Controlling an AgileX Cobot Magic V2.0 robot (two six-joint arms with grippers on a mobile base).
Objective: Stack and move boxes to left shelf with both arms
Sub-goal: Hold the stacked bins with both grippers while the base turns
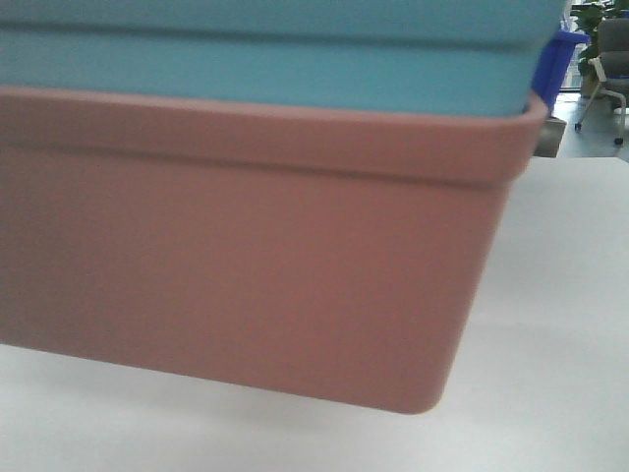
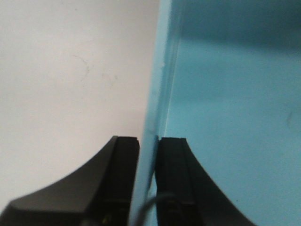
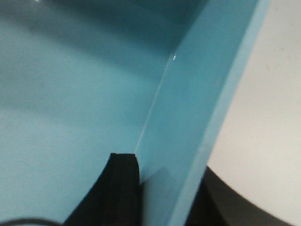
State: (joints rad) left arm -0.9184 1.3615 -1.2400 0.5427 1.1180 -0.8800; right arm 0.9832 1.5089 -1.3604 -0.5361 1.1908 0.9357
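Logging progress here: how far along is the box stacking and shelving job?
Stacking looks done: the blue box sits nested in the pink box. In hand: the left hand and right hand each pinch a blue wall. Left: carrying it to the shelf, not in view.

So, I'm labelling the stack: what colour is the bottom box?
The bottom box is salmon-pink, clearest in the exterior front-facing view.

The front view is almost filled by the salmon-pink bin (image 1: pixel 246 285), with the light blue bin (image 1: pixel 265 69) nested inside it. Open white tabletop (image 1: pixel 560 324) is seen to its right and nearer the camera. A dark blue crate (image 1: pixel 555 59) and an office chair (image 1: pixel 609 59) are spotted well behind. The blue walls are pinched by the left gripper (image 2: pixel 149 155) and the right gripper (image 3: pixel 165 165); the bin's interior is left unobstructed.
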